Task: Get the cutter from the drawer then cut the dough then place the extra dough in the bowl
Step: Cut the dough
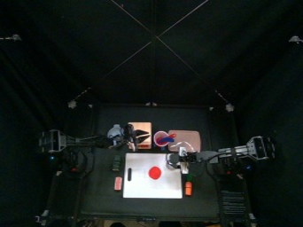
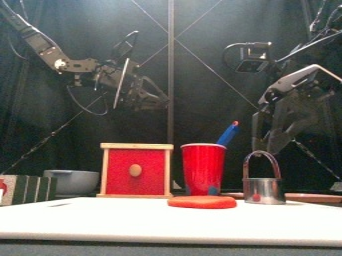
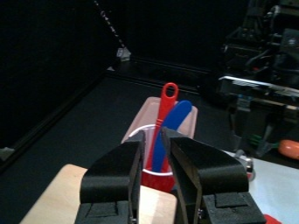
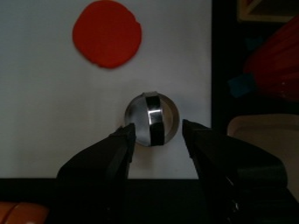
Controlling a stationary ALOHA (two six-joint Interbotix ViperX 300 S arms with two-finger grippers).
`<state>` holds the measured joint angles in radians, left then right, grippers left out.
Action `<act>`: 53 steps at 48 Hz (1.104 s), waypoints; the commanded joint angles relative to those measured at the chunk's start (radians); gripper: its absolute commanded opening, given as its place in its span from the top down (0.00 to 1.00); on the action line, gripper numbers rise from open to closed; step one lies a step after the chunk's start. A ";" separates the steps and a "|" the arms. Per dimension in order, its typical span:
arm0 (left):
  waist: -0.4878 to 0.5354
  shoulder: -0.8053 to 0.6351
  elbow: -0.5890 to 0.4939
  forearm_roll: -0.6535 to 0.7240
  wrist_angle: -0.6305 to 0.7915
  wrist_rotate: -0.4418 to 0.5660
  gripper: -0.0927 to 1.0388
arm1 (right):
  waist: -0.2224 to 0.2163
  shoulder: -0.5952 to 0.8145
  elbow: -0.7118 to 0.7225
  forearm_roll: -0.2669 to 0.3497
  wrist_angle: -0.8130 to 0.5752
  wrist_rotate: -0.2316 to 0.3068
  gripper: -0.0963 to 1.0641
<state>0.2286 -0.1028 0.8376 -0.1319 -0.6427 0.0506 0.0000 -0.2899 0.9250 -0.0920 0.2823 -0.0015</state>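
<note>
Top cam's high up looking down, front cam's low, level and close, wrist cams peer past their own jaws, and top, front and right wrist share the dough (image 2: 202, 202).

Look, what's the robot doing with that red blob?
The right claw is right at the metal cutter, which stands on the white board near the flat red dough. The dough isn't cut yet. The left claw hangs up high, over by the red cup.

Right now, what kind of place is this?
Probably a robot booth set up as a toy kitchen: black curtains behind, the right gripper holding a cutter over a board with red dough.
</note>
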 commanded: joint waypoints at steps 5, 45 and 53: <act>-0.061 -0.017 0.049 -0.054 -0.075 0.002 0.34 | -0.002 0.038 -0.029 -0.017 -0.052 0.002 0.22; -0.265 0.028 0.114 -0.141 -0.086 0.009 0.34 | 0.107 0.210 -0.360 -0.002 0.043 0.023 0.53; -0.267 0.023 0.130 -0.160 -0.086 0.009 0.35 | 0.121 0.278 -0.396 -0.005 0.041 0.023 0.53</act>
<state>-0.0353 -0.0675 0.9741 -0.2853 -0.7194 0.0598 0.1181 -0.0184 0.5660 -0.0936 0.3283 0.0199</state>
